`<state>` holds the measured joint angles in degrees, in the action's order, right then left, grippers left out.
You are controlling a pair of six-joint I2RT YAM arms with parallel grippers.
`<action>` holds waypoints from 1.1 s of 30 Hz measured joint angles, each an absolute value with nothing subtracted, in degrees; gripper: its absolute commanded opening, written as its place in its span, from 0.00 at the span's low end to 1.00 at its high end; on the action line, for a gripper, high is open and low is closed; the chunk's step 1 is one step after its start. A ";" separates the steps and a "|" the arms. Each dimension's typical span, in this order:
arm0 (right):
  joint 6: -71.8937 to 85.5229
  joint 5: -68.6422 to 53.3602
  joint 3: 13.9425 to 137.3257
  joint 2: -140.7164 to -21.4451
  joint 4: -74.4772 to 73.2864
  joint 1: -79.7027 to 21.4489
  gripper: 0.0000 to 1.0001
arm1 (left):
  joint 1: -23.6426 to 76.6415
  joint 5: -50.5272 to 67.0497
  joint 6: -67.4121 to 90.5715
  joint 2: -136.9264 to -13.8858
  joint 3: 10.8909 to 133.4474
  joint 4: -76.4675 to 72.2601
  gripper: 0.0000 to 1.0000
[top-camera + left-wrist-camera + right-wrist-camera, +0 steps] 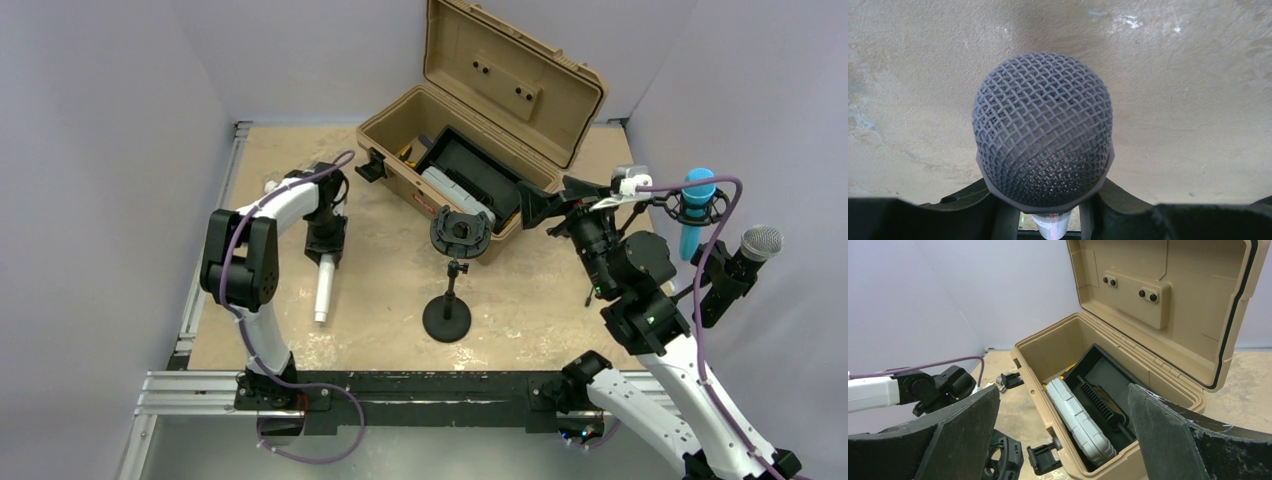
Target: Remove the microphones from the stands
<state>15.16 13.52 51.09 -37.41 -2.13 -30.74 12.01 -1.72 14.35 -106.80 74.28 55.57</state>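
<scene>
While the left hand [325, 248] clamps the microphone [323, 290] — grip half-hidden — right hand [530, 207] gapes.

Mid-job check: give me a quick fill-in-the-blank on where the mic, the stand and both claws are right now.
1. The left claw is shut on the white ____.
2. The clip atop the stand is ____.
3. The right claw, near the tan case, is ____.

Missing words: microphone; empty; open.
</scene>
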 measured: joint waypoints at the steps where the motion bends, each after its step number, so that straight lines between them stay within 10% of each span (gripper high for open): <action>1: 15.16 13.52 51.07 -37.41 -2.11 -30.74 0.99 | 12.01 -1.69 14.35 -107.24 74.39 55.61 0.00; 24: 15.16 13.45 50.39 -36.58 -2.09 -30.74 0.99 | 12.01 -1.72 15.00 -108.55 74.89 56.38 0.58; 33: 15.14 13.45 50.35 -36.23 -2.09 -30.74 0.99 | 12.01 -1.74 15.51 -108.55 74.91 56.45 0.62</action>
